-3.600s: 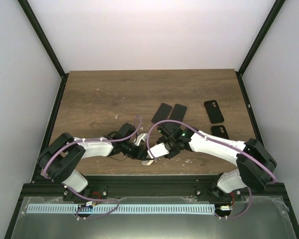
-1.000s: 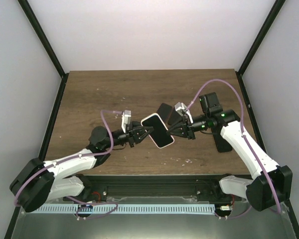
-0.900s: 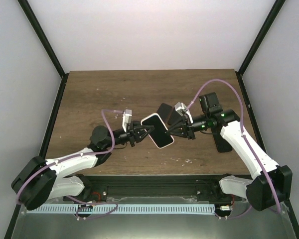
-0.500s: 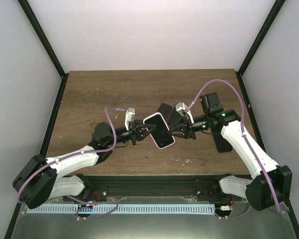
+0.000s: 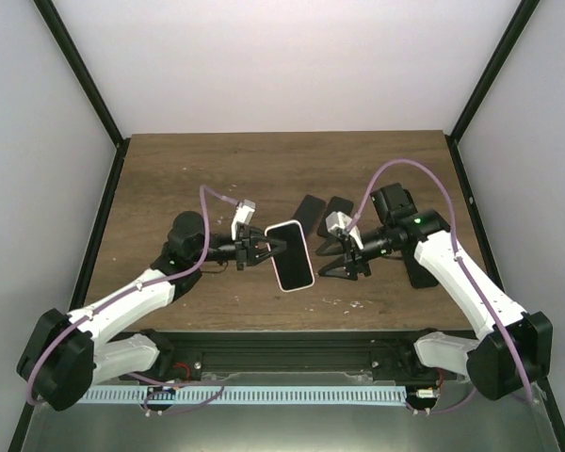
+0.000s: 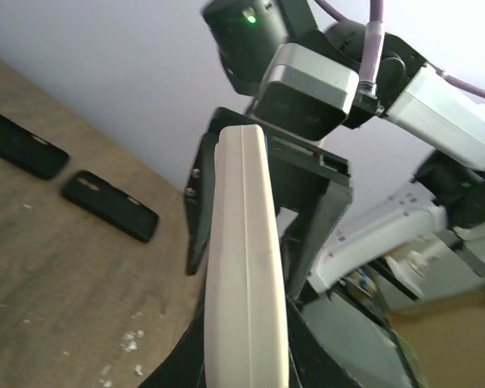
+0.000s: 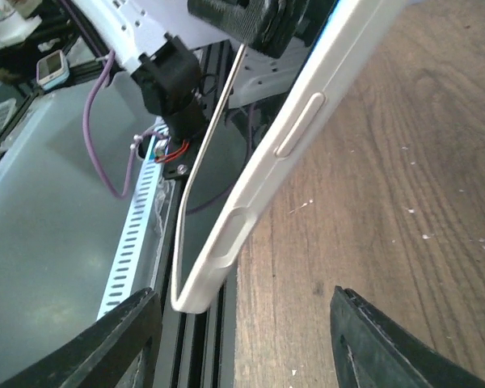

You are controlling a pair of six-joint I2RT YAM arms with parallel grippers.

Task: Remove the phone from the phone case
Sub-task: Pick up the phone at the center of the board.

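A phone [image 5: 292, 256] with a dark screen sits inside a white phone case [image 5: 276, 268], held above the table's middle. My left gripper [image 5: 266, 248] is shut on the case's left end. In the left wrist view the case [image 6: 246, 267] stands edge-on between my dark jaws [image 6: 246, 360]. My right gripper [image 5: 332, 259] hangs just right of the phone, open and apart from it. The right wrist view has the case [image 7: 267, 162] ahead of the gripper [image 7: 255, 339], with both fingers spread wide and nothing between them.
Two black phone cases [image 5: 308, 211] [image 5: 337, 207] lie flat behind the held phone. Another dark case [image 5: 420, 271] lies under the right arm. Two black cases [image 6: 20, 149] [image 6: 109, 206] also show in the left wrist view. White crumbs [image 5: 344, 303] dot the wood near the front edge.
The right gripper has let go of the phone's right end and opened. The left gripper has closed on the case and carried the phone a little left and nearer.
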